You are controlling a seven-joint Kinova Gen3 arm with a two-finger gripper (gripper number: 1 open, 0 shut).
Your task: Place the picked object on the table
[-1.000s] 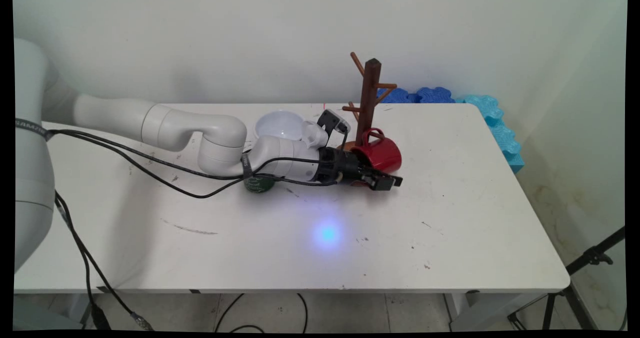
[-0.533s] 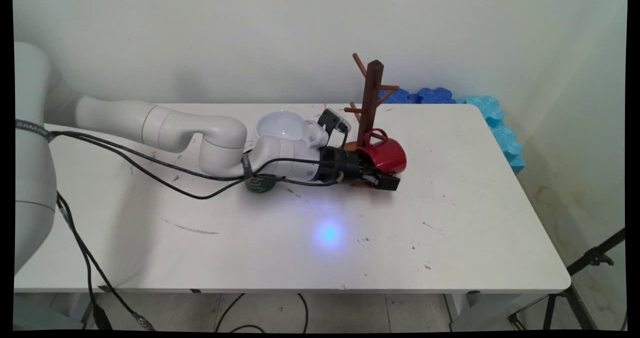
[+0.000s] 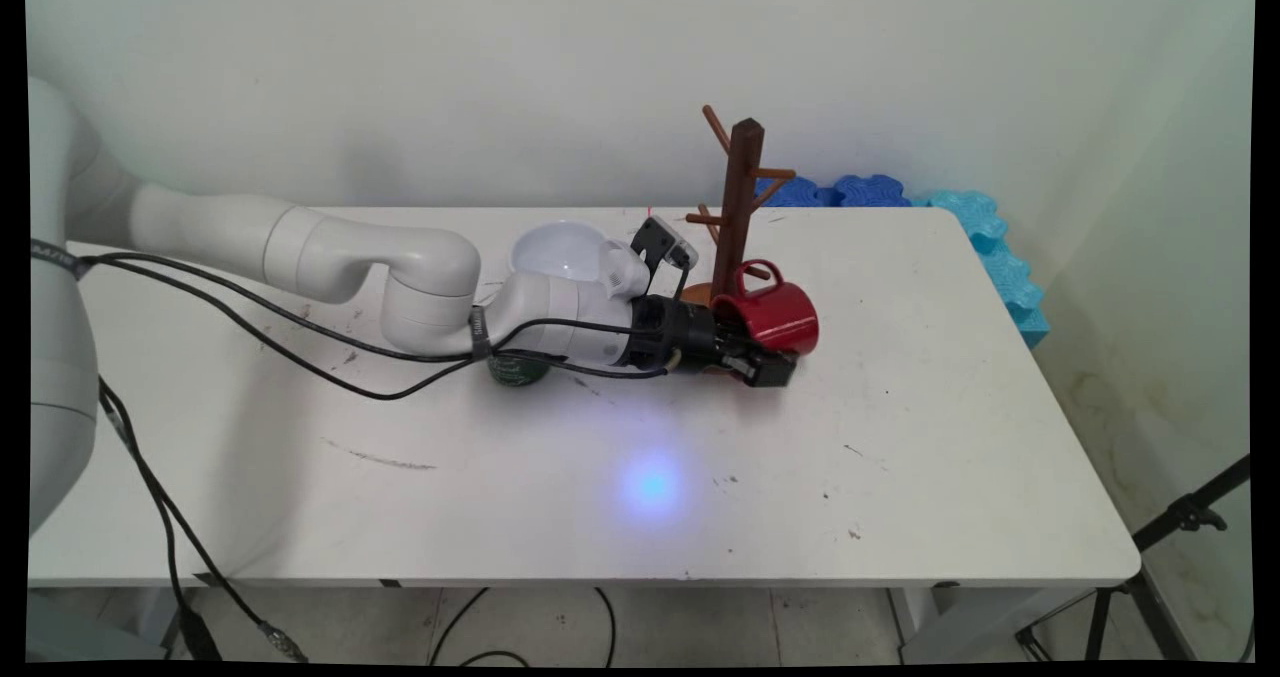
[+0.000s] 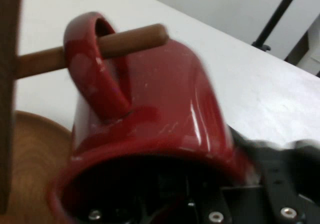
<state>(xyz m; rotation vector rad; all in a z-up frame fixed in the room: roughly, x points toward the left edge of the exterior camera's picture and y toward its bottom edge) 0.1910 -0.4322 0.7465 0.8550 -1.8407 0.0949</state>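
A red mug [image 3: 775, 317] is held tilted on a low peg of a brown wooden mug tree [image 3: 740, 197]. My gripper [image 3: 772, 359] is shut on the mug's rim wall, one finger inside and one outside. In the hand view the mug [image 4: 165, 99] fills the picture. Its handle [image 4: 92, 69] is threaded over a low wooden peg [image 4: 130, 41] of the tree. The outer finger [image 4: 285, 184] presses the mug's right side. The tree's round base [image 4: 30, 164] sits under the mug's mouth.
A white bowl [image 3: 560, 249] stands behind the forearm. A dark green cup [image 3: 517, 369] is partly hidden under the arm. Blue foam pieces [image 3: 960, 217] line the table's far right edge. Black cables [image 3: 300, 342] trail across the left of the table.
The red mug has shifted a little right, away from the tree's trunk, and has risen slightly. The tree wobbled but stands in place.
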